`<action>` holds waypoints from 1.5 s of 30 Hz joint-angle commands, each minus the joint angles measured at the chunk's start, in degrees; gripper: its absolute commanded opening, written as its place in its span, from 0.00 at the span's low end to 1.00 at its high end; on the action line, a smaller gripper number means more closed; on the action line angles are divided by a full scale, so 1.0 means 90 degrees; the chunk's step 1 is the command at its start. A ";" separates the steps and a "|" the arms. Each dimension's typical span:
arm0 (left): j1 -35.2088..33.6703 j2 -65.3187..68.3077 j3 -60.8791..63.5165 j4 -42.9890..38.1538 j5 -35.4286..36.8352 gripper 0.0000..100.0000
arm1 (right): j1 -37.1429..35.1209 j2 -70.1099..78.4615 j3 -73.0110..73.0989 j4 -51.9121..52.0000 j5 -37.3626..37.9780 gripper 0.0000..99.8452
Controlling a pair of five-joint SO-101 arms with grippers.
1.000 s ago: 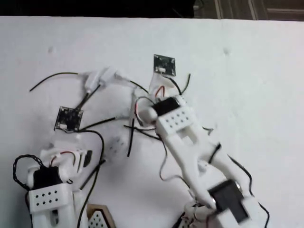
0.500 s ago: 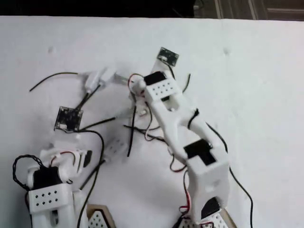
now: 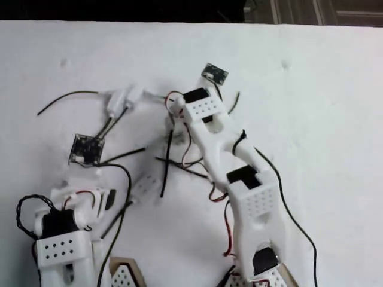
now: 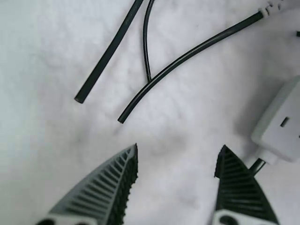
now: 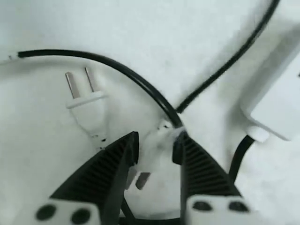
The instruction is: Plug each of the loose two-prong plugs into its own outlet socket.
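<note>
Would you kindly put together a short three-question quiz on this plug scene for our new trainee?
1. True or false: the left gripper is holding a plug.
2. Which of these sits between the fingers of the right gripper?
A. a bare black cable end
B. a white plug
C. a circuit board
3. Fill in the blank: in the right wrist view, the loose plug lying on the table beside that gripper shows ___ metal prongs.

Key: 1 false, its jaws are open over the bare table; 2 B; 3 two.
</note>
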 commanded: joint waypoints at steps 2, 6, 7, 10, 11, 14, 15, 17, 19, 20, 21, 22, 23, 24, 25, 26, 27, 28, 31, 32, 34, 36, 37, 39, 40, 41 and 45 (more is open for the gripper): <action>-0.0063 -0.0093 -0.0029 -0.0107 0.0010 0.27 | -0.0005 0.0083 -0.0205 0.0044 -0.0049 0.03; -0.0063 -0.0093 -0.0020 -0.0107 0.0010 0.27 | -0.0034 0.0083 -0.0215 0.0327 0.0000 0.08; -0.0063 -0.0093 -0.0020 -0.0107 0.0010 0.27 | -0.0044 0.0083 -0.0215 0.0396 0.0010 0.08; -0.0063 -0.0093 -0.0020 -0.0107 0.0010 0.27 | -0.0044 0.0083 -0.0215 0.0659 0.0156 0.09; -0.0063 -0.0093 -0.0020 -0.0107 0.0010 0.27 | -0.0054 0.0083 -0.0215 0.0747 0.0322 0.09; -0.0063 -0.0093 -0.0020 -0.0107 0.0010 0.27 | -0.0103 0.0073 -0.0352 0.1050 0.0645 0.09; -0.0063 -0.0093 -0.0020 -0.0107 0.0010 0.27 | -0.0103 0.0083 -0.0459 0.1187 0.0703 0.11; -0.0063 -0.0093 -0.0020 -0.0107 0.0010 0.27 | -0.0103 0.0083 -0.0713 0.1441 0.0821 0.15; -0.0063 -0.0093 -0.0020 -0.0107 0.0010 0.27 | -0.0103 0.0103 -0.1016 0.1724 0.1006 0.20; -0.0063 -0.0093 -0.0020 -0.0107 0.0010 0.27 | -0.0103 0.0142 -0.1172 0.1841 0.1133 0.21; -0.0063 -0.0093 -0.0020 -0.0107 0.0010 0.27 | -0.0112 0.0151 -0.1280 0.1919 0.1250 0.22; -0.0063 -0.0093 -0.0020 -0.0107 0.0010 0.27 | -0.0151 0.0151 -0.1368 0.1978 0.1387 0.22; -0.0063 -0.0093 -0.0020 -0.0107 0.0010 0.27 | -0.0181 0.0151 -0.1426 0.1998 0.1514 0.21; -0.0063 -0.0093 -0.0020 -0.0107 0.0010 0.27 | -0.0210 0.0151 -0.1436 0.1998 0.1641 0.20; -0.0063 -0.0093 -0.0020 -0.0107 0.0010 0.27 | -0.0259 0.0151 -0.1455 0.1988 0.1739 0.19; -0.0063 -0.0093 -0.0020 -0.0107 0.0010 0.27 | -0.0298 0.0151 -0.1455 0.1968 0.1836 0.19; -0.0063 -0.0093 -0.0020 -0.0107 0.0010 0.27 | -0.0357 0.0151 -0.1455 0.1958 0.1924 0.18; -0.0063 -0.0093 -0.0020 -0.0107 0.0010 0.27 | -0.0415 0.0151 -0.1455 0.1958 0.2002 0.18; -0.0063 -0.0093 -0.0020 -0.0107 0.0010 0.27 | -0.0513 0.0200 -0.1426 0.1958 0.2042 0.18; -0.0063 -0.0093 -0.0020 -0.0107 0.0010 0.27 | -0.0513 0.0269 -0.1436 0.1958 0.2032 0.18; -0.0063 -0.0093 -0.0020 -0.0107 0.0010 0.27 | -0.0474 0.0484 -0.1465 0.1949 0.2032 0.18; -0.0063 -0.0093 -0.0020 -0.0107 0.0010 0.27 | -0.0415 0.0737 -0.1475 0.1949 0.2032 0.18; -0.0063 -0.0093 -0.0020 -0.0107 0.0010 0.27 | -0.0366 0.0845 -0.1475 0.1949 0.2032 0.18; -0.0063 -0.0093 -0.0020 -0.0107 0.0010 0.27 | -0.0278 0.0982 -0.1475 0.1949 0.2032 0.18; -0.0063 -0.0093 -0.0020 -0.0107 0.0010 0.27 | -0.0249 0.0991 -0.1475 0.1958 0.2032 0.17; -0.0063 -0.0093 -0.0020 -0.0107 0.0010 0.27 | -0.0230 0.0991 -0.1475 0.1978 0.2042 0.14; -0.0063 -0.0093 -0.0020 -0.0107 0.0010 0.27 | -0.0142 0.0650 -0.1465 0.2076 0.2081 0.02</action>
